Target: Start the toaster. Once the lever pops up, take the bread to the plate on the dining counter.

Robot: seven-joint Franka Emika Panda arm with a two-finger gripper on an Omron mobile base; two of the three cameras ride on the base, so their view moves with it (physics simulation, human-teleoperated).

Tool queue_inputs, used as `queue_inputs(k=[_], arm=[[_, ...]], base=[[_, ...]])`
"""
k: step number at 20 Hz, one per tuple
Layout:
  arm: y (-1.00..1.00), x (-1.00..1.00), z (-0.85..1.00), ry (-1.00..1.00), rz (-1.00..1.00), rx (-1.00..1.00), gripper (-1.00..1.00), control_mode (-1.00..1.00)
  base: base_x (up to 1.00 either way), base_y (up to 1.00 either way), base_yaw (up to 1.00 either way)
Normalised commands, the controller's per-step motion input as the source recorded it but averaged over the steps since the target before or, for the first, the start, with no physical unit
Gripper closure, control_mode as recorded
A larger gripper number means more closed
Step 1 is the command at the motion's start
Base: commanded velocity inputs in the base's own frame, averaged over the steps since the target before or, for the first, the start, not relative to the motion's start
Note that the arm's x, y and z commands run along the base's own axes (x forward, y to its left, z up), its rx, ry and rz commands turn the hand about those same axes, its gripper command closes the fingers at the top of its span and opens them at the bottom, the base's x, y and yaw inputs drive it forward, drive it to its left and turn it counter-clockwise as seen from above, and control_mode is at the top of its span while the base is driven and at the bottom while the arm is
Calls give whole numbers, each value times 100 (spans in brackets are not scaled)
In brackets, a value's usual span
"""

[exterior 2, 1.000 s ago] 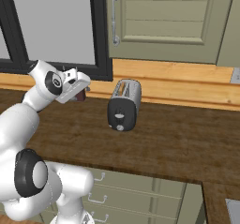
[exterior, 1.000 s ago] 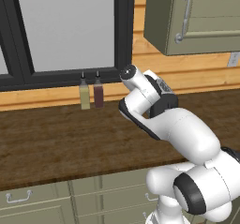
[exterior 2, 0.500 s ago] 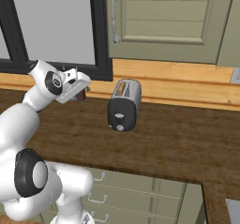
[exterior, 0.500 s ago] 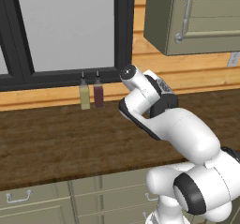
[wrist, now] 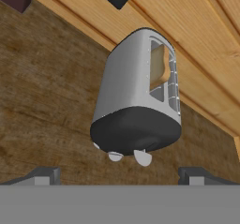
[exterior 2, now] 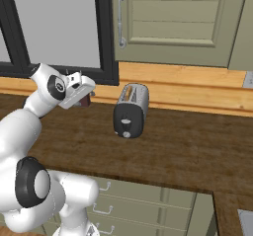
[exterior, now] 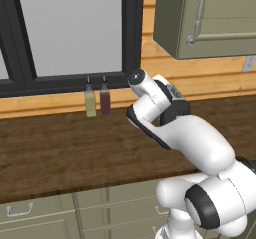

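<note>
You have the wood counter (exterior 2: 197, 151) running under the window (exterior 2: 54, 22), with the toaster (exterior 2: 130, 110) standing on it against the back wall, its dark end panel facing you. In the hand view it sits dead centre, leaning toward 1 o'clock, and the bread (wrist: 160, 67) stands in the slot at 1 o'clock from the toaster's middle. The lever tab (wrist: 142, 158) pokes out at 6 o'clock of the dark end. You are past the first step, I judge: the toaster is started, and you are waiting for the lever to pop up. The gripper (wrist: 120, 175) is spread wide, released and grasping nothing, its tips at 7 and 5 o'clock. Next you need to keep waiting until that tab is up, then take the bread. Two small bottles (exterior: 97, 98) stand by the window sill, at 9 o'clock of the hand in the left base view.
</note>
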Motion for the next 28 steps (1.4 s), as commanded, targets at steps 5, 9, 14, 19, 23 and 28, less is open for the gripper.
queue_inputs(k=[5,9,14,19,23,28], arm=[[0,0,0,0,0,0,-100,-100],[0,0,0,0,0,0,-100,-100],[0,0,0,0,0,0,-100,-100],[0,0,0,0,0,0,-100,-100],[0,0,0,0,0,0,-100,-100],[0,0,0,0,0,0,-100,-100]], base=[[0,0,0],[0,0,0],[0,0,0],[0,0,0],[0,0,0],[0,0,0]])
